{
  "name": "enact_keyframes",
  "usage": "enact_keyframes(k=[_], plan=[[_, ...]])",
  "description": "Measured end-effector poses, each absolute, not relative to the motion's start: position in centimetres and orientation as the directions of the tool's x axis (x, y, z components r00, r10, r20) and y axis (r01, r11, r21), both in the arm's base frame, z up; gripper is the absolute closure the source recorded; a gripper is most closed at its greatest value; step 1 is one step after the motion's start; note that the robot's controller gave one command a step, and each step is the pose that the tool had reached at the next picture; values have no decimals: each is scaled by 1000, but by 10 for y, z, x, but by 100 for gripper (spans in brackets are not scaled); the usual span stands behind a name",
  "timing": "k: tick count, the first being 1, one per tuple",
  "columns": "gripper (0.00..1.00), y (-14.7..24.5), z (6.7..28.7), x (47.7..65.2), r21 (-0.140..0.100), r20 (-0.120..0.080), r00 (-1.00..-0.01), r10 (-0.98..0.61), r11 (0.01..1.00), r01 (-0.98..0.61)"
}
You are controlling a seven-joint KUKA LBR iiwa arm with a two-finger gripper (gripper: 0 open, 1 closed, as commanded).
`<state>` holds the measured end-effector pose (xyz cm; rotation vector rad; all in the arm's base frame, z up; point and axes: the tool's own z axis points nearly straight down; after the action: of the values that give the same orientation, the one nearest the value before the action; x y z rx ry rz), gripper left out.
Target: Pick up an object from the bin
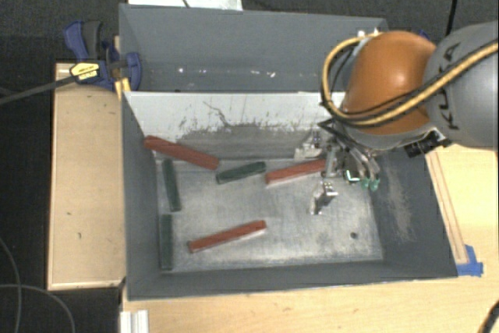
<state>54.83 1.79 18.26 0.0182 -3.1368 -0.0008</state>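
My gripper (323, 197) hangs low over the right part of the bin floor, under the orange cover. Just left of it lies a red stick (290, 175), with its right end reaching up to the gripper's body. I cannot tell whether they touch. A dark green stick (240, 172) lies end to end with it further left. Another red stick (226, 235) lies slanted on the floor, below and left of the gripper.
A longer red stick (181, 153) leans at the back left of the bin. Two dark green sticks (171, 185) (165, 241) lie along the left wall. The arm and its cables cover the bin's back right corner.
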Motion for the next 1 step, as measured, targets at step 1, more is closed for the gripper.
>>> enact_keyframes(k=[1], plan=[[0,18,186,550,1,-3,-1000,-11,1000,-11]])
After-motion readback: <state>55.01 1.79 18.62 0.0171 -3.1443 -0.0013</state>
